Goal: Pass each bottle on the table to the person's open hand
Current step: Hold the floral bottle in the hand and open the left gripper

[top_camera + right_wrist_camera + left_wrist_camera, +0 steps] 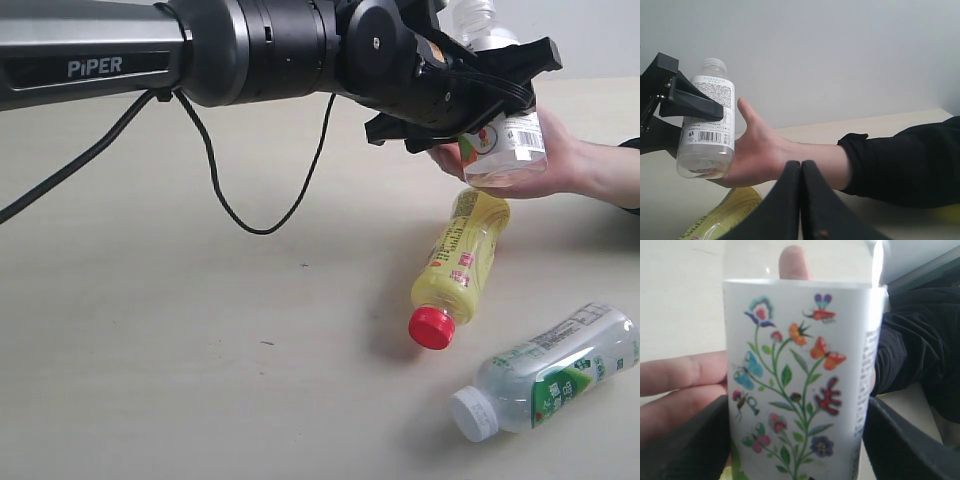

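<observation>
Left gripper (495,95) grasped bottle (510,140) at hand (560,162) (two o'clock); we judged release safe only once palm bore it.

Glossy clear plastic bottle (508,140), matt faintly wood-grained table (150,350)

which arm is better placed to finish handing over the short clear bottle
Left. The left gripper grips the short clear bottle right at the person's open hand, so it probably just needs to let go. The right gripper is shut, empty and away from it.
</observation>
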Motion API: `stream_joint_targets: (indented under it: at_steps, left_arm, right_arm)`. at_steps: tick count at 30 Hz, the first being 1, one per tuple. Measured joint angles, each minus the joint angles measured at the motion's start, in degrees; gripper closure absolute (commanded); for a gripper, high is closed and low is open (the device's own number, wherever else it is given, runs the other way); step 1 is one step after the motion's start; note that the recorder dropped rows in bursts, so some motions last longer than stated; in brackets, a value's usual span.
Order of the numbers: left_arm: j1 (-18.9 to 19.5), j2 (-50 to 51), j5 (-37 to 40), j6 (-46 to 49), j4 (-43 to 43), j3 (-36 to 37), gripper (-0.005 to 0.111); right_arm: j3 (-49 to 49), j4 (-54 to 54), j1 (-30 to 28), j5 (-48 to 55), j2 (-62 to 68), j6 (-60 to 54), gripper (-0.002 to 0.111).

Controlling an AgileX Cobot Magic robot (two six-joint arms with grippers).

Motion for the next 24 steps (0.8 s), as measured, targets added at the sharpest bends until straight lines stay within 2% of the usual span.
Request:
stream_joint_targets:
  at_steps: [9, 15, 24]
  left_arm:
    - [0.0, 0.0, 0.0, 0.0, 0.0, 0.0, 0.054]
    - [0.0, 0.0, -0.1, 0.0, 0.0, 0.0, 0.035]
    - [0.0, 0.0, -0.5, 0.6, 0.0, 0.0, 0.032]
  right_arm:
    - [0.0, 0.0, 0.0, 0.0, 0.0, 0.0, 0.108]
    - [0.0, 0.0, 0.0, 0.0, 0.0, 0.0, 0.108]
    - [0.0, 0.0, 0.0, 0.0, 0.0, 0.0, 0.108]
